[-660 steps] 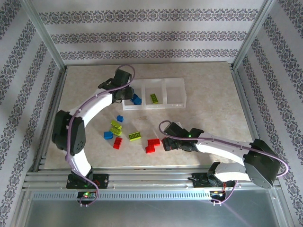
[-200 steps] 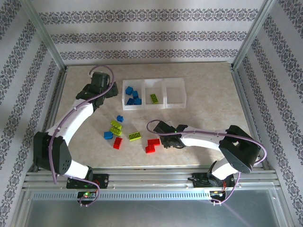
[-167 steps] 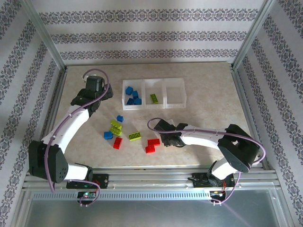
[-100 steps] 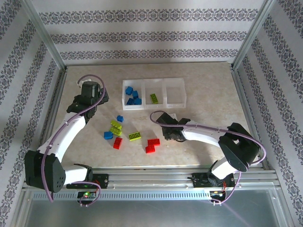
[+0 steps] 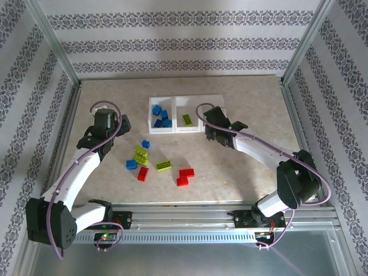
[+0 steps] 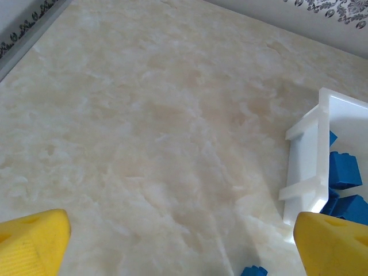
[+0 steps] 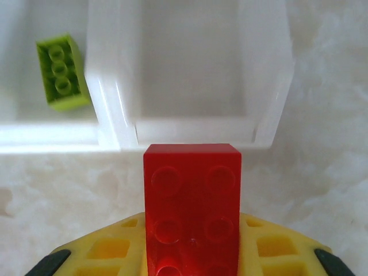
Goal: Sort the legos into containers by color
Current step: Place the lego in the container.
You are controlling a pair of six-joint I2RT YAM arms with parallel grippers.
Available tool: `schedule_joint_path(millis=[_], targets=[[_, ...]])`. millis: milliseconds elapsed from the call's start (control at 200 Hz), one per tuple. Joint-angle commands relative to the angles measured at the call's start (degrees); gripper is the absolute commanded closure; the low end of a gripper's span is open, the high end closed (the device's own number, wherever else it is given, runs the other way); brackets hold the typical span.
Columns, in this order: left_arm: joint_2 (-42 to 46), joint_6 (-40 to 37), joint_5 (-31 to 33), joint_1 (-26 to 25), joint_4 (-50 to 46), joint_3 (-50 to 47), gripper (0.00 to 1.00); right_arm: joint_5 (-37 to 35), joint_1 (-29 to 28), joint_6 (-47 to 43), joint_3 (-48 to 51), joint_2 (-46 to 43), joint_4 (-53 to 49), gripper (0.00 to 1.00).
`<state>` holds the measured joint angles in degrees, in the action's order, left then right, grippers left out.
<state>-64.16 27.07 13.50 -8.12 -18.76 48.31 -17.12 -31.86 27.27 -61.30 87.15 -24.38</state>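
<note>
Three white containers stand in a row at the back: the left one (image 5: 151, 112) holds blue legos (image 5: 161, 118), the middle one (image 5: 187, 98) one lime lego (image 5: 187, 119). My right gripper (image 5: 212, 127) is shut on a red lego (image 7: 192, 201), just short of the near wall of the empty right container (image 7: 195, 131). My left gripper (image 5: 114, 124) hangs open over bare table left of the containers, its yellow fingertips (image 6: 31, 241) wide apart, the left container's wall (image 6: 307, 167) at its right. Loose legos lie mid-table: blue (image 5: 145, 144), lime (image 5: 164, 165), red (image 5: 186, 172).
More loose bricks sit in the same cluster: lime (image 5: 141, 155), blue (image 5: 131, 164), red (image 5: 142, 173) and red (image 5: 182, 181). Metal frame posts and patterned walls close in the table on three sides. Open tabletop lies right of the containers.
My right gripper has lifted a red lego from the front-middle pile and carried it back to the right container. My left arm has drawn away from the containers, leftward and nearer.
</note>
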Motion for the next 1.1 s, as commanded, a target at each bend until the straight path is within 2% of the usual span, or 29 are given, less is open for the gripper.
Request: schedule_joint_path(millis=[0,555,795,1009,1094], targets=[[1.95,1.08,-1.48,1.07,0.93,-1.18,0.00,-0.75,1.36,-4.06,-5.05,3.03,-0.61,0.77],[3.61,1.53,-4.64,1.72,1.80,-3.59,0.00,4.75,8.20,-7.95,-21.02,20.40,-1.53,0.74],[3.58,1.89,-5.89,2.06,1.22,-3.93,0.00,4.54,9.78,-9.42,-26.52,27.05,-2.97,0.71],[3.24,1.41,-6.98,2.32,-0.13,-3.97,0.00,6.20,10.67,-9.60,-28.87,30.73,-3.13,0.66],[3.08,1.41,-6.95,2.33,-0.37,-4.02,0.00,6.49,10.67,-9.43,-29.05,31.15,-3.13,0.61]])
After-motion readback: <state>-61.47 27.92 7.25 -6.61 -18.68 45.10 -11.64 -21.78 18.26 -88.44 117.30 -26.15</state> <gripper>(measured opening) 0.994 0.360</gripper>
